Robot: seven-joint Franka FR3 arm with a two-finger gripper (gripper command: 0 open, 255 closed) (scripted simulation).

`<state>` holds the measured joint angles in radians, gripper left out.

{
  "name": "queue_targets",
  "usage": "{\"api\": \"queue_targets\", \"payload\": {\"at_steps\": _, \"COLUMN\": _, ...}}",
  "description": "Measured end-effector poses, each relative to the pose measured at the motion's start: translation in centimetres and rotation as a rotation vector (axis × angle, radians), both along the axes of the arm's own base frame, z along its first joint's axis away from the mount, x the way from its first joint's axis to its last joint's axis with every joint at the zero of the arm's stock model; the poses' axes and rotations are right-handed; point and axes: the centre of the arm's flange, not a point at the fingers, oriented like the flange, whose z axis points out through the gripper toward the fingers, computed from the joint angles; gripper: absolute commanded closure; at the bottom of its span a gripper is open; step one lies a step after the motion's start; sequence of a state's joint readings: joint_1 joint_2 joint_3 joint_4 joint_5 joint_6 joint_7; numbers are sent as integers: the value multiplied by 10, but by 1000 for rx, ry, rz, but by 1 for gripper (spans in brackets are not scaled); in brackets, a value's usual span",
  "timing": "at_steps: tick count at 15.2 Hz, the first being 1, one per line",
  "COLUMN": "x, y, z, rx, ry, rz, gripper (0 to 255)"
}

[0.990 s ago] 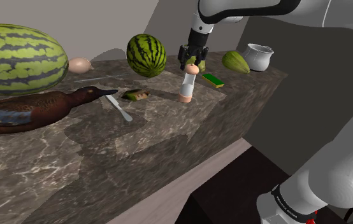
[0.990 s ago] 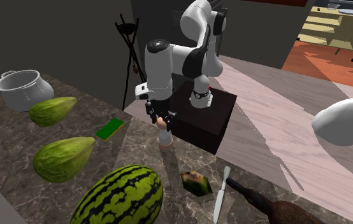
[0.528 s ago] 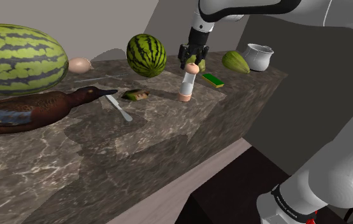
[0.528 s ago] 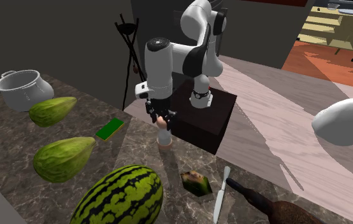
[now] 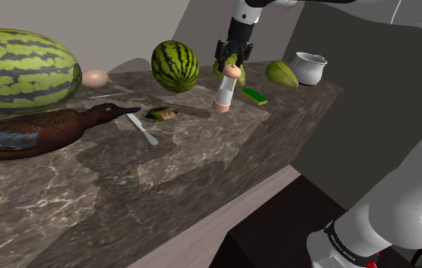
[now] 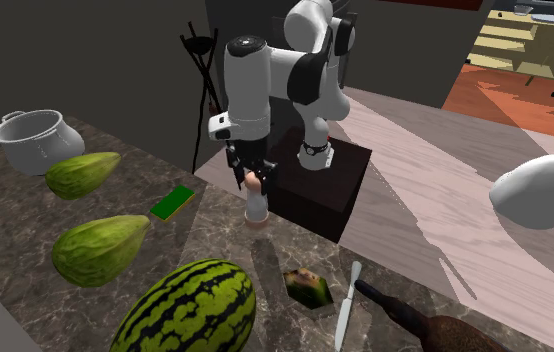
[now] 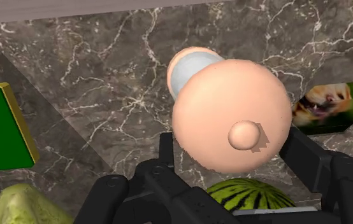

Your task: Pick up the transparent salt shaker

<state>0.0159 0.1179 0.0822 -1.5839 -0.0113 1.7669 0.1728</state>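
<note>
On the side of the dark marble counter (image 5: 202, 152) nearest to the stand, between the smaller watermelon (image 5: 174, 65) and the flat green block (image 5: 254, 95), the salt shaker (image 5: 224, 93) hangs directly under the black gripper (image 5: 231, 70). Its two fingers (image 7: 306, 156) are closed on the pink cap (image 7: 229, 114), one on each side, so the shaker is held at its top, and its clear body points down and away from the hand. The long axis is not fully vertical. In the shoulder view the base leans toward that view's left, and in the wrist view the body goes off to one side behind the cap. The base is very near the stone or just touching it; I cannot tell which. I judge that the coming move is a straight lift. Because the shaker lies below the fingers and is gripped at the cap alone, it may swing or slip if the rise is fast. With one arm, there is no choice of hand. The count is: one shaker, two watermelons with the larger watermelon (image 5: 20, 68) at the shoulder view's left, two green gourds (image 6: 80, 173) (image 6: 98, 248), one white pot (image 5: 308, 67), one knife (image 5: 145, 129), one brown duck (image 5: 42, 129), one egg (image 5: 95, 77) and one small picture block (image 7: 325, 105).
</note>
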Motion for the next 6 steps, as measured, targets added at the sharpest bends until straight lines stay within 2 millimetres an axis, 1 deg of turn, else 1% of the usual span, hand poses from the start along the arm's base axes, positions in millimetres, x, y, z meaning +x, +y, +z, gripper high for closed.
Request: {"api": "queue_targets", "payload": {"at_steps": 6, "x": 0, "y": -1, "z": 29, "rx": 0, "ry": 0, "rz": 0, "gripper": 255}}
